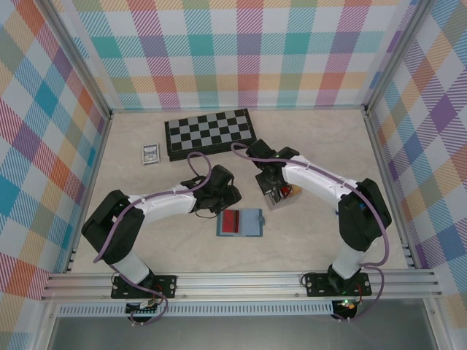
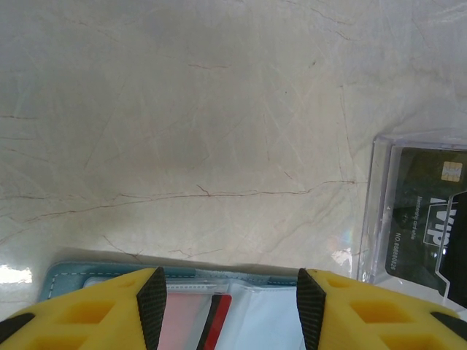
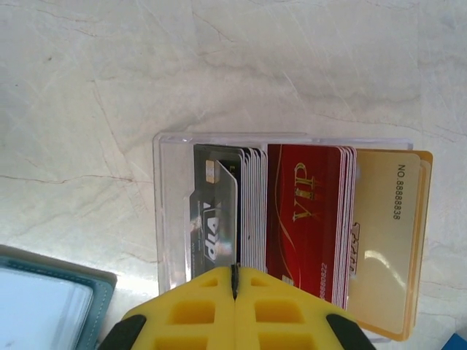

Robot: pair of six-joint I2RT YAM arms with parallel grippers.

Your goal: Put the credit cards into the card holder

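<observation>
The teal card holder lies open on the table between the arms, a red credit card in its left half. My left gripper hovers open just behind it; in the left wrist view the holder's edge and the red card lie under the open gripper. A clear box holds upright dark, red and tan credit cards. My right gripper is shut on the edge of the dark front card, which leans out of its stack.
A black-and-white chessboard lies at the back centre, and a small silver-grey framed rectangle sits to its left. Plaid walls and metal rails enclose the table. The clear box stands right of the holder.
</observation>
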